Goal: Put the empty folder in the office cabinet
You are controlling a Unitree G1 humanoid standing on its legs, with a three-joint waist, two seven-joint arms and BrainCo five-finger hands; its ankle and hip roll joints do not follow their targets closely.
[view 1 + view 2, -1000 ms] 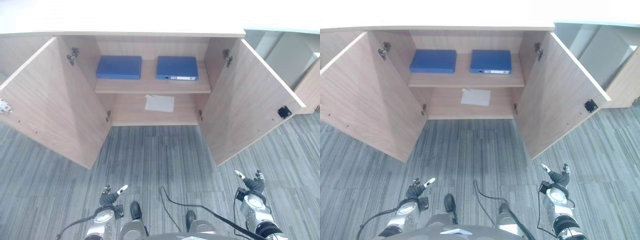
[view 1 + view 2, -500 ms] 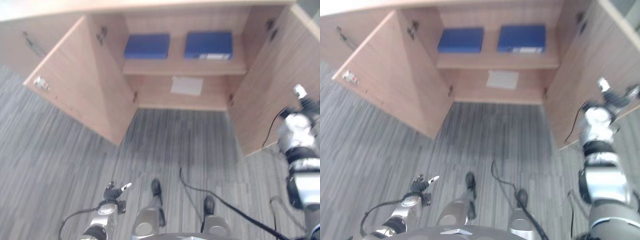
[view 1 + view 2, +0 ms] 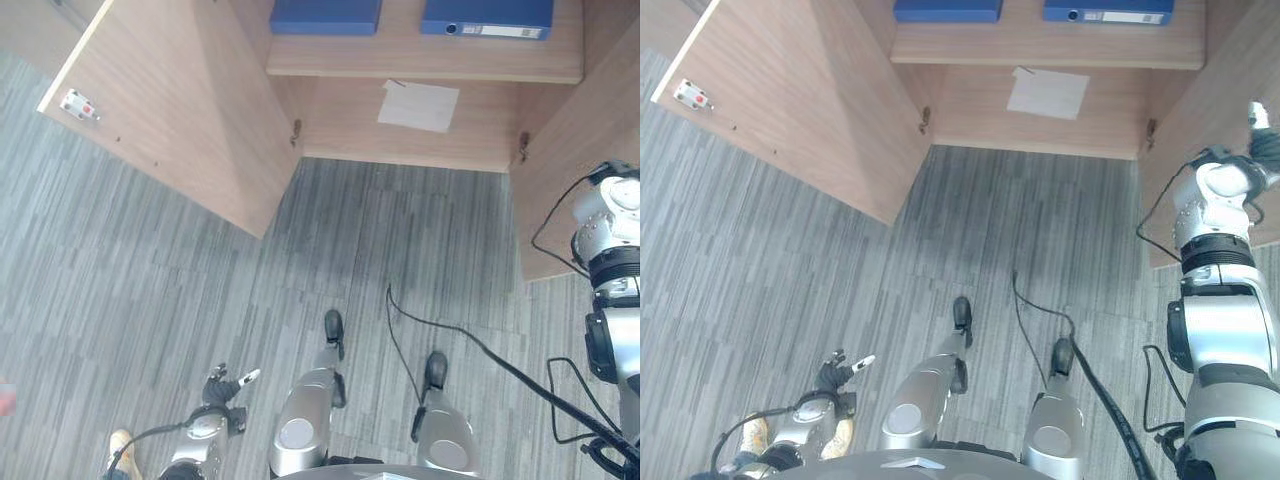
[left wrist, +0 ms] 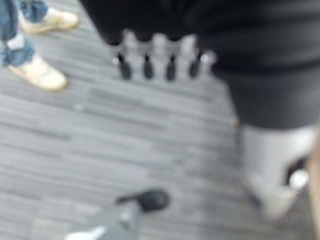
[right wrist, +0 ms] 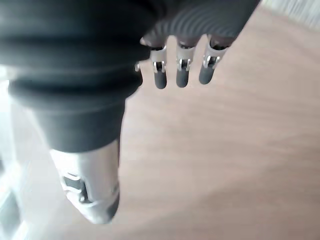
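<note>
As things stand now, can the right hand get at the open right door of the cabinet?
Probably yes. The right hand is raised beside the right door, its fingers straight and facing the wood panel, with nothing between them. Contact itself cannot be told.

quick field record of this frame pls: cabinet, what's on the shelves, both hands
cabinet: both doors open
upper shelf: two blue folders lying flat, left folder and right folder, apart
lower shelf: a sheet of paper
left robot hand: low over the carpet, fingers straight, holding nothing
right robot hand: raised by the right door, fingers straight, holding nothing
person: shoes on the carpet beside the left robot hand
</note>
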